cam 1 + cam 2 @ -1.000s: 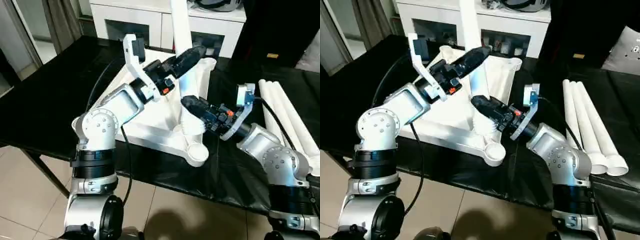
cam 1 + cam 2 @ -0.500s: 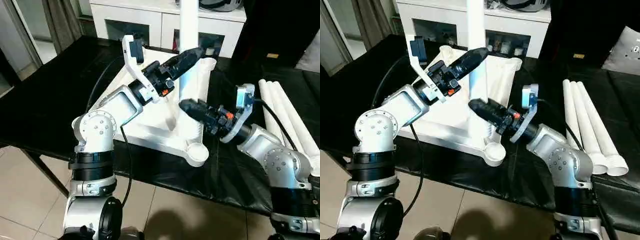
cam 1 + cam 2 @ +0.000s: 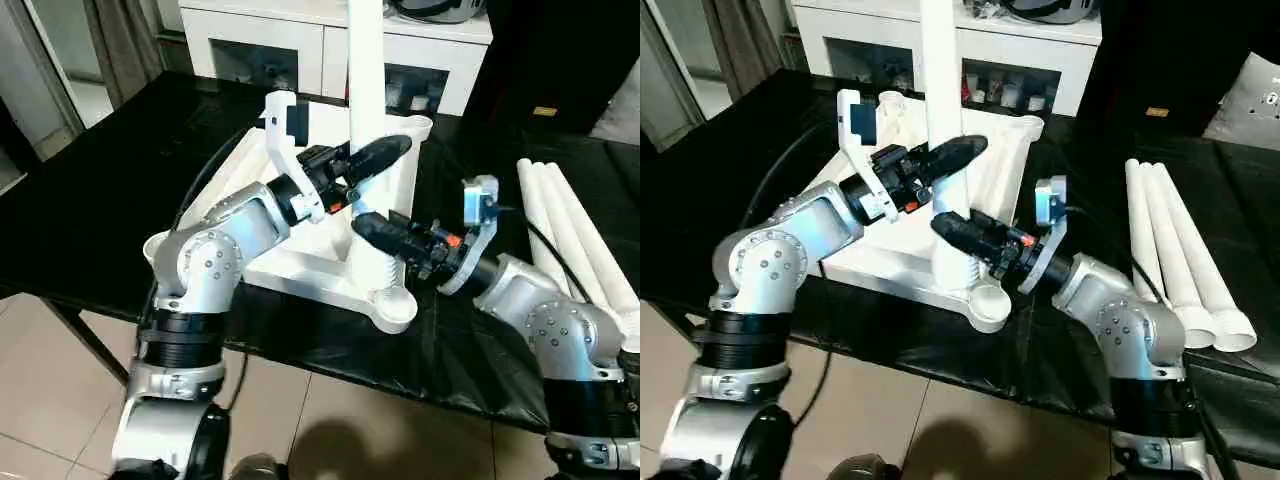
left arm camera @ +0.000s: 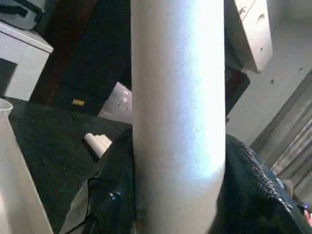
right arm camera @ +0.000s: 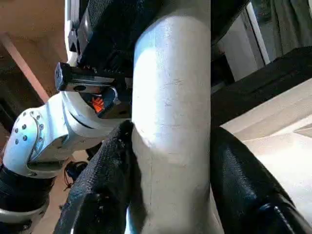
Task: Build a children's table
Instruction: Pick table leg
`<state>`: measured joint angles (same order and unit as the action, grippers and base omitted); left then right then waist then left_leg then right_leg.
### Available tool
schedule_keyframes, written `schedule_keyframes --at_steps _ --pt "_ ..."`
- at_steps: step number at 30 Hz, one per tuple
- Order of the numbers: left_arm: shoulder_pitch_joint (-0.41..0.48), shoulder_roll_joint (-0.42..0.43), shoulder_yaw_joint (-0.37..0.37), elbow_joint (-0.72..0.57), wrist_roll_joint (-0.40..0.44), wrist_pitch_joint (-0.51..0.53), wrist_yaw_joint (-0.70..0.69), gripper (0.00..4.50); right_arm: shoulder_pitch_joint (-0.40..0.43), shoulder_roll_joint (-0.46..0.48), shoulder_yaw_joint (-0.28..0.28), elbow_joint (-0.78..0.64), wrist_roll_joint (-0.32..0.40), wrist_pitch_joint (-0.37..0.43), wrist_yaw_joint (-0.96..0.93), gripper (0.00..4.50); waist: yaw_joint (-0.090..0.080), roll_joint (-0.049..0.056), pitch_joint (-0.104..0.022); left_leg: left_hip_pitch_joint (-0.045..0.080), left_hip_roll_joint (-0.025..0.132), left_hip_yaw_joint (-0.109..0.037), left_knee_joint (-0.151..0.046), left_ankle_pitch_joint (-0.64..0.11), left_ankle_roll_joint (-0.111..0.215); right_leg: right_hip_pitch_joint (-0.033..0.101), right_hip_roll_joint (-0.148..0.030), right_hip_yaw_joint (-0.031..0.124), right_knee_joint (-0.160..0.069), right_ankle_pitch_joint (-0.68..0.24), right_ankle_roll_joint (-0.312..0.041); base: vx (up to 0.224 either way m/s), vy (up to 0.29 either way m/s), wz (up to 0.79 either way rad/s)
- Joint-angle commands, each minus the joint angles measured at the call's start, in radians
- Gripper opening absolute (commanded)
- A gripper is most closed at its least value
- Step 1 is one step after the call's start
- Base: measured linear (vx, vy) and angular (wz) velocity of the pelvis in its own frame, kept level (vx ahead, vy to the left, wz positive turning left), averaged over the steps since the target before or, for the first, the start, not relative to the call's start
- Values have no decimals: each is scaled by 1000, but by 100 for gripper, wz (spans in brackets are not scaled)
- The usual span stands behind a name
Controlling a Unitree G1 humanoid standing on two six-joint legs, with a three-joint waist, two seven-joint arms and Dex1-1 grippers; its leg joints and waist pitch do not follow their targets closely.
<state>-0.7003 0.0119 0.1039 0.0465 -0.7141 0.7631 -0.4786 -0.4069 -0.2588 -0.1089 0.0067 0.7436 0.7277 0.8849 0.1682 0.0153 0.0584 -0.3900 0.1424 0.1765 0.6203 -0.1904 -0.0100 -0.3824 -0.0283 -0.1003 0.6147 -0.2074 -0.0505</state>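
Black table (image 3: pixel 90 200); both fingers (image 5: pixel 97 195) around leg (image 3: pixel 365 90).

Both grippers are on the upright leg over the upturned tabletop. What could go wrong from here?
The leg stands tall above the left gripper and right gripper, so a tilt could jam it in the tabletop's socket. The near corner socket sits close to the work table's edge; pushing might slide the tabletop off.

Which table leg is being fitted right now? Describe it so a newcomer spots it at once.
On the black work table lies the upside-down white tabletop. From its near corner rises one white leg, gripped by the left gripper above and the right gripper below. It stands upright, unlike the spare legs lying flat at the right.
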Motion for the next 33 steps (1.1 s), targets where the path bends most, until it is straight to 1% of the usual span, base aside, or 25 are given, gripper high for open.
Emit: schedule_keyframes --at_steps 1,4,5,7,11,13,14,15,16,18,19,20,21,22,23,24,25,27,28,29,30,31,33 --pt "-11 -1 28 -10 -25 -22 -3 193 -16 -13 -8 18 -6 -7 -1 188 0 -9 -73 18 110 -49 -68 -58 65 51 -157 80 -82 -174 -100 0 0 0" --pt "-10 -10 39 -10 -37 -21 4 191 -19 -15 -6 19 -9 -10 -2 188 -2 -10 -73 19 111 -50 -69 -60 64 51 -157 80 -83 -170 -103 0 0 0" --pt "-9 -8 30 -5 -8 -39 13 191 -16 -18 -2 17 -32 -36 -17 188 -2 -9 -73 19 111 -50 -69 -60 64 50 -155 80 -82 -164 -103 0 0 0" --pt "-7 3 7 -1 33 -63 17 191 -11 -19 2 19 -53 -52 -35 188 -2 -10 -72 19 111 -50 -69 -59 64 49 -155 81 -82 -163 -98 0 0 0" --pt "-16 17 -14 13 85 -105 29 190 -11 -23 5 29 -68 -52 -55 188 -2 -10 -73 20 112 -51 -71 -59 64 49 -154 80 -82 -164 -91 0 0 0" --pt "-21 20 -14 15 96 -120 33 190 -15 -21 0 33 -67 -47 -64 188 -3 -11 -74 20 110 -50 -69 -59 63 51 -156 81 -81 -159 -93 0 0 0" --pt "-24 25 -17 14 105 -128 33 190 -20 -18 -7 35 -64 -46 -71 244 -3 -10 -73 19 110 -50 -69 -57 64 51 -156 81 -81 -156 -97 0 0 0" --pt "-24 25 -17 14 105 -128 33 190 -20 -18 -7 35 -64 -46 -71 258 -2 -10 -74 18 110 -50 -69 -56 65 52 -157 81 -81 -155 -96 0 0 0" --pt "-26 32 -24 13 118 -139 33 190 -28 -16 -12 41 -68 -54 -81 264 -3 -10 -73 19 111 -52 -70 -52 67 50 -154 80 -81 -153 -96 0 0 0" --pt "-26 42 -36 11 136 -150 33 189 -37 -17 -11 50 -82 -73 -89 293 -5 -8 -74 19 110 -51 -70 -62 61 51 -155 81 -80 -153 -93 0 0 0" --pt "-26 46 -43 10 148 -161 34 189 -43 -18 -7 54 -120 -109 -114 293 -4 -4 -74 19 110 -52 -70 -59 57 50 -154 80 -78 -151 -91 0 0 0" --pt "-26 46 -44 10 149 -162 35 189 -45 -20 -5 55 -132 -119 -121 305 -7 -6 -75 21 110 -50 -69 -59 53 49 -154 80 -80 -145 -93 0 0 0" --pt "-27 46 -45 10 152 -165 35 189 -47 -24 -2 57 -164 -151 -146 312 -5 -1 -75 20 111 -52 -69 -59 48 49 -156 79 -77 -140 -96 0 0 0" --pt "-28 47 -45 9 152 -165 35 189 -48 -26 -1 57 -181 -169 -161 312 -5 -3 -76 23 113 -51 -69 -58 45 48 -154 80 -76 -124 -101 0 0 0" --pt "-30 50 -48 10 156 -165 34 189 -46 -15 -13 60 -213 -247 -187 336 -4 -2 -77 24 113 -50 -69 -57 44 46 -155 80 -73 -107 -111 0 0 0" --pt "-30 51 -49 10 157 -165 33 189 -43 -14 -14 59 -230 -278 -194 336 -3 -3 -77 23 113 -50 -69 -57 44 46 -156 80 -72 -101 -114 0 0 0" --pt "-30 53 -51 7 158 -164 32 189 -39 -17 -13 53 -247 -287 -212 345 -4 -8 -76 22 112 -50 -70 -61 45 48 -157 80 -72 -97 -119 0 0 0" --pt "-28 54 -54 5 161 -168 31 189 -33 -39 -4 36 -234 -229 -210 366 -4 -6 -75 21 111 -50 -69 -58 54 52 -157 81 -71 -92 -125 0 0 0" --pt "-26 56 -57 3 163 -171 30 189 -29 -55 1 24 -211 -192 -180 366 -5 -10 -75 21 110 -49 -69 -60 64 54 -155 81 -72 -94 -126 0 0 0" --pt "-24 58 -60 0 166 -172 29 189 -25 -67 3 13 -189 -165 -149 382 -4 -10 -74 19 108 -48 -67 -60 73 56 -157 82 -73 -101 -123 0 0 0" --pt "-19 65 -71 -6 176 -174 24 189 -20 -86 2 -3 -151 -118 -107 385 -3 -12 -73 19 108 -48 -67 -62 78 56 -156 82 -75 -110 -119 0 0 0" --pt "-17 69 -78 -7 184 -177 20 189 -20 -95 0 -8 -135 -97 -92 386 -2 -10 -73 19 109 -49 -67 -61 87 57 -156 82 -76 -125 -109 0 0 0" --pt "-14 74 -88 -14 193 -182 12 189 -20 -109 1 -12 -114 -73 -73 386 -1 -10 -74 19 110 -49 -66 -56 88 53 -153 80 -78 -142 -101 0 0 0"
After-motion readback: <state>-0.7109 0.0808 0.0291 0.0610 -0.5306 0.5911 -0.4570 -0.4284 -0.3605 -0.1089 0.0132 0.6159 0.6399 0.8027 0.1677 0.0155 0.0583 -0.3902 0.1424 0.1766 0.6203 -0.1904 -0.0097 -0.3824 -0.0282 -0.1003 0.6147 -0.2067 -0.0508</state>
